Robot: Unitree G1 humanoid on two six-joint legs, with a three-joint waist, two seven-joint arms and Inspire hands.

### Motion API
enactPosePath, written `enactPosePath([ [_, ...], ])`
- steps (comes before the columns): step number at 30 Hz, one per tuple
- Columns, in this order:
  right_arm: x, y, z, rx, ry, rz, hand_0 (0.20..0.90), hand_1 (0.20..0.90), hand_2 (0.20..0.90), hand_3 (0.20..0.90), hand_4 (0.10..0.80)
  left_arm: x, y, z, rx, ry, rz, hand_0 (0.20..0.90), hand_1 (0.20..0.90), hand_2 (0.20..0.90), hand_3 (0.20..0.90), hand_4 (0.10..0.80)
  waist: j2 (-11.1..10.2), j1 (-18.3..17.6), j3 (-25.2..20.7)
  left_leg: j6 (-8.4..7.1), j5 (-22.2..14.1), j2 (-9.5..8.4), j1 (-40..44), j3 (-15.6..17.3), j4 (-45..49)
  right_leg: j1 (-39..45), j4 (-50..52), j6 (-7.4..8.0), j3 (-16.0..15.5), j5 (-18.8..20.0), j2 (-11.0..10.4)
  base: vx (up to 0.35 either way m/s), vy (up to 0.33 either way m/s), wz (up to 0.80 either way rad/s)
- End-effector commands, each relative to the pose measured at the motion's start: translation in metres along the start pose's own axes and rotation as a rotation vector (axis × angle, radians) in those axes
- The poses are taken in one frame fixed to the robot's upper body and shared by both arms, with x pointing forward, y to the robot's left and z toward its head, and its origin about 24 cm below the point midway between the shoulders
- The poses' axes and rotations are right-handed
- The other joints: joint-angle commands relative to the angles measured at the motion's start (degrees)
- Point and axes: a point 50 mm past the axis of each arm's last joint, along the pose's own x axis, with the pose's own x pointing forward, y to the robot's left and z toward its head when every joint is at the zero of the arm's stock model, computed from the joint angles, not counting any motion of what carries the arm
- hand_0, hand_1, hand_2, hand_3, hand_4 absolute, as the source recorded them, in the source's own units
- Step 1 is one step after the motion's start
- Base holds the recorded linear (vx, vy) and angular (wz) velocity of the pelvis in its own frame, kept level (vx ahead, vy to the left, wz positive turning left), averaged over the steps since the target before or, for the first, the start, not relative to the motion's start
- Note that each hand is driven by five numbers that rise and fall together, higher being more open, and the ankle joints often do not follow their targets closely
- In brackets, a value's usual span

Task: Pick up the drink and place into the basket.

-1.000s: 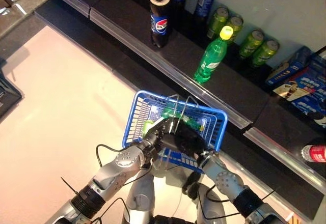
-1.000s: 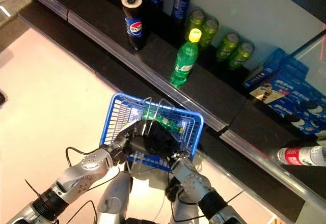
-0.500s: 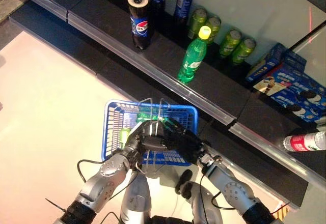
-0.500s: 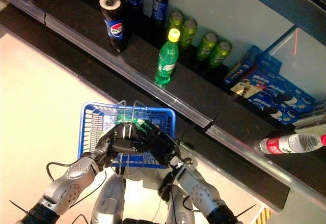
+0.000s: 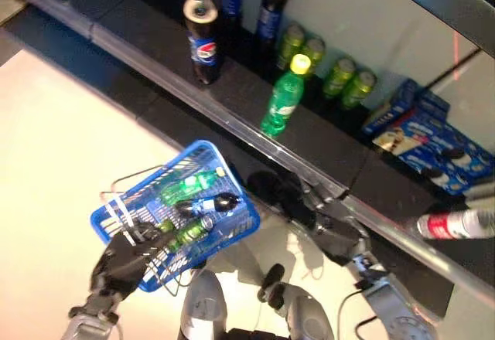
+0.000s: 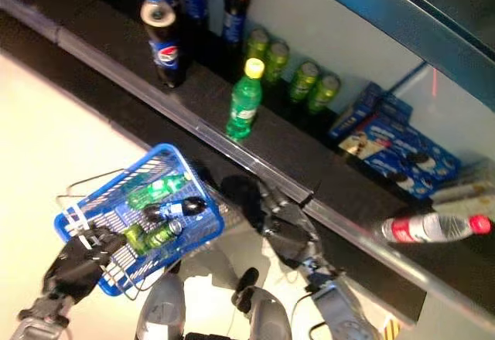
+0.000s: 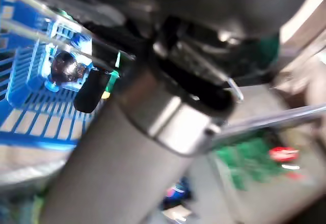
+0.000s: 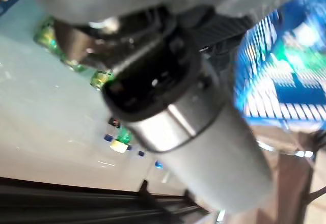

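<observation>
Nearest us, our left hand (image 5: 116,259) curls its fingers round the wire handles of the blue plastic lattice basket (image 5: 232,228), where green and dark bottles (image 5: 189,185) lie. Our right hand (image 5: 274,189) hovers beside it; its fingers are fully open. Beyond, the glossy dark shelf (image 5: 240,100) carries an upright green bottle (image 5: 282,104).

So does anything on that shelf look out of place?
No: one clear bottle with a red label stands upright on the shelf, as the green bottle and cola bottle do. The blue basket hangs tilted.
</observation>
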Motion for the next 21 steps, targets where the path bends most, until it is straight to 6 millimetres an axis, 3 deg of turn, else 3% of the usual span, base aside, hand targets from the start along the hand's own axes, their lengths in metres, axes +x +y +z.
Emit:
enactPosePath([
  [1,0.001,0.007,-0.002,0.004,-0.012,0.079,0.900,0.900,0.900,0.900,0.800,0.028,-0.083,0.066,0.114,-0.435,-0.592,0.300,0.300,0.300,0.200,0.100,3.4,-2.3,-14.1,1.77,3.2,-3.96,-5.6,-0.8,2.5,7.0,-4.5,1.27,-1.0,-0.2,1.9,0.000,0.000,0.00],
  [9,-0.028,-0.031,-0.030,0.014,0.107,-0.121,0.900,0.900,0.900,0.900,0.800,0.032,-0.046,0.047,0.061,-0.408,-0.311,0.300,0.300,0.300,0.200,0.100,4.7,-5.7,-18.2,1.21,5.0,-3.21,-2.0,0.9,-3.1,8.2,-9.3,1.95,1.7,1.7,2.4,-0.037,0.020,-0.03],
  [21,-0.073,-0.081,-0.098,0.018,0.435,-0.488,0.900,0.900,0.900,0.900,0.800,0.027,0.021,-0.010,-0.078,-0.324,0.164,0.300,0.300,0.300,0.200,0.100,5.8,-8.6,-21.7,0.60,6.2,-2.32,3.4,3.6,-10.9,9.8,-14.9,2.74,3.6,4.3,2.2,-0.052,0.007,-0.08],
])
